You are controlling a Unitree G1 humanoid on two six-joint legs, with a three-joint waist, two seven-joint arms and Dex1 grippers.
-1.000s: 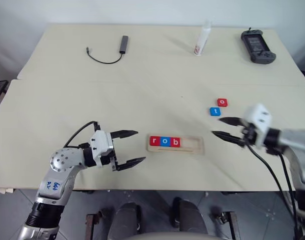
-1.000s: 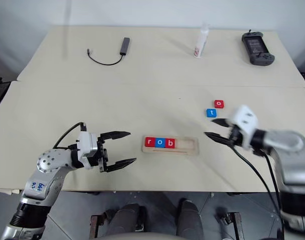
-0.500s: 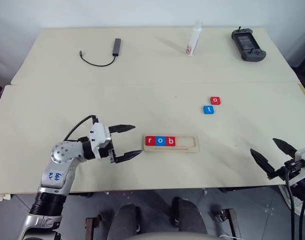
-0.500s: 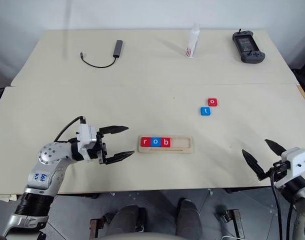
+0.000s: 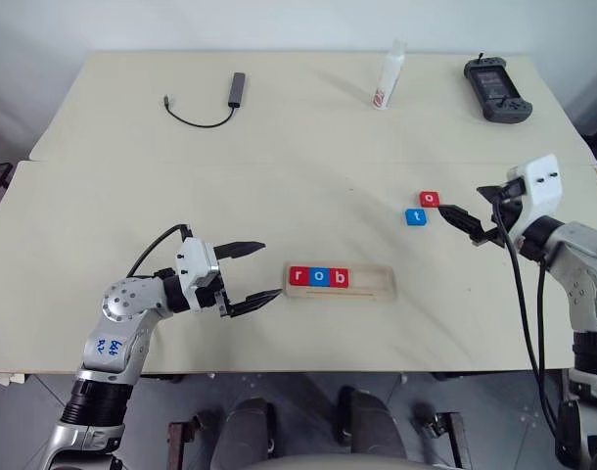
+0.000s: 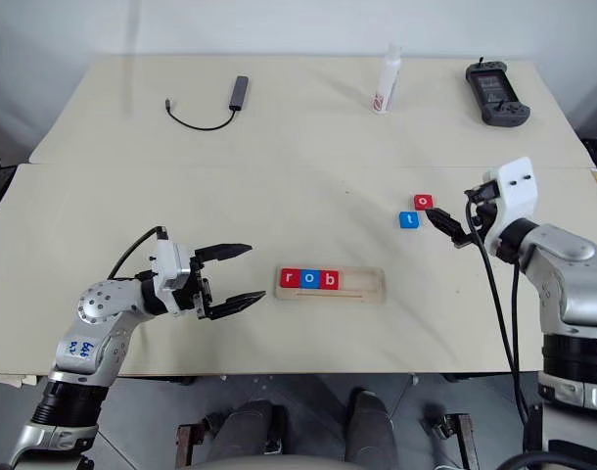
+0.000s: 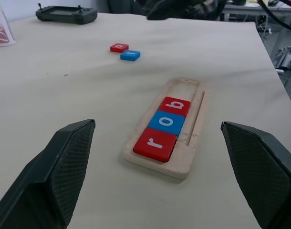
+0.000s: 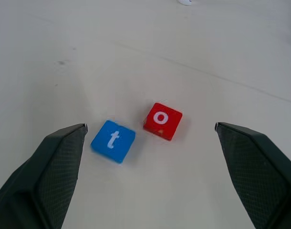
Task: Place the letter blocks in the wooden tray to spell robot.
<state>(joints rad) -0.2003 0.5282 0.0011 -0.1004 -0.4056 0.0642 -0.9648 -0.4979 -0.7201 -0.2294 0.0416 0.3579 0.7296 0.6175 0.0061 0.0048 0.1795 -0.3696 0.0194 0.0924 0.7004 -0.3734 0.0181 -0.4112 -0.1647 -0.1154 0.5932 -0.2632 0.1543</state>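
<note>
so, from the left eye view, the wooden tray (image 5: 340,282) lies near the table's front edge with three letter blocks seated at its left end, reading r (image 5: 299,276), o (image 5: 320,277), b (image 5: 340,278); the right part of the slot is bare, which i take to be the room left for the last two letters. the left gripper (image 5: 258,269) hangs just beside the tray's left end, jaws apart and holding nothing (probably parked there to steady or wait). the right gripper (image 5: 472,209) sits just right of the loose red o block (image 5: 430,199) and blue t block (image 5: 416,217), pointed at them with jaws spread wide, likely lining up for the o, since that letter comes next.

the right eye view gives the same layout: tray (image 6: 332,284) in front, the two loose blocks well apart from it toward the right.

in the left wrist view the pale wood tray (image 7: 193,125) shows rounded corners and a shallow slot; the tiles are red, blue, red with white lowercase letters, packed touching each other.

in the right wrist view the o (image 8: 162,120) and t (image 8: 113,140) lie flat on the table between the open fingers (image 8: 45,171), nearly touching at their corners, each slightly turned.
</note>
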